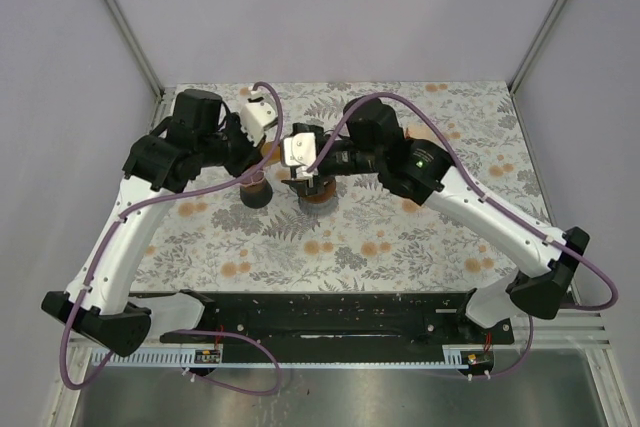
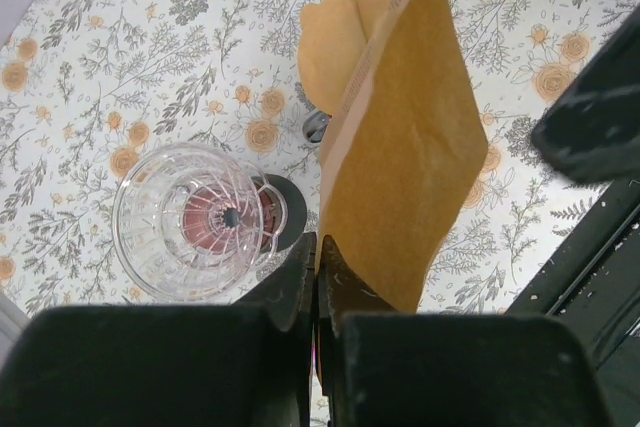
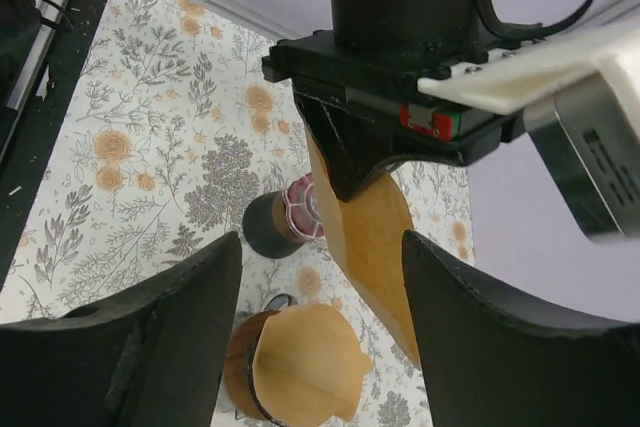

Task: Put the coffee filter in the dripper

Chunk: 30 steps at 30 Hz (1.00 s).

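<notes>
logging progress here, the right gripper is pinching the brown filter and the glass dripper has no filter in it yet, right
No: the left gripper pinches the brown filter, as the left wrist view shows; the right gripper stands open. The glass dripper has no filter in it yet.

floral tablecloth [image 1: 400,237] | black rail [image 1: 330,312] (near edge) | brown filter holder [image 3: 240,372], possibly wooden

No legible text or labels anywhere.
</notes>
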Available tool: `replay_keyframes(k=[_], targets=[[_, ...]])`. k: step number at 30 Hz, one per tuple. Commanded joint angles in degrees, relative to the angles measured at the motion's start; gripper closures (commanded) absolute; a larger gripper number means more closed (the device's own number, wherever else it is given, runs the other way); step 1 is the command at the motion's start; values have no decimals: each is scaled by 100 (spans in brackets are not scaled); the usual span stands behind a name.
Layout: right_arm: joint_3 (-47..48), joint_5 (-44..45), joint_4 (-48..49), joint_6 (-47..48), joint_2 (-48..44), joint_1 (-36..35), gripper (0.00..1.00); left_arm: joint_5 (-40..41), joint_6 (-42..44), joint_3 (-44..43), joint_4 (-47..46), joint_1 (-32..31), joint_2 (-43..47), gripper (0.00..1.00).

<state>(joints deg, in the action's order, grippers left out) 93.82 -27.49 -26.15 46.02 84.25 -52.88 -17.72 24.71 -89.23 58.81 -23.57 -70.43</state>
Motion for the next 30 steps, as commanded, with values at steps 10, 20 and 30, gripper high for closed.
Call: replay_keyframes(k=[10,20,30], targets=[[857,445,-294,574,1181,-99,51,-161,-352,134,-317,291,355,100],[928,551,-278,338,1515,-99,59,154,-906,388,-1028,1206,311,100],[1121,1051,1759,-2849,1639,-99,31,1374,-1889,1118,-1942,1347,460,100]])
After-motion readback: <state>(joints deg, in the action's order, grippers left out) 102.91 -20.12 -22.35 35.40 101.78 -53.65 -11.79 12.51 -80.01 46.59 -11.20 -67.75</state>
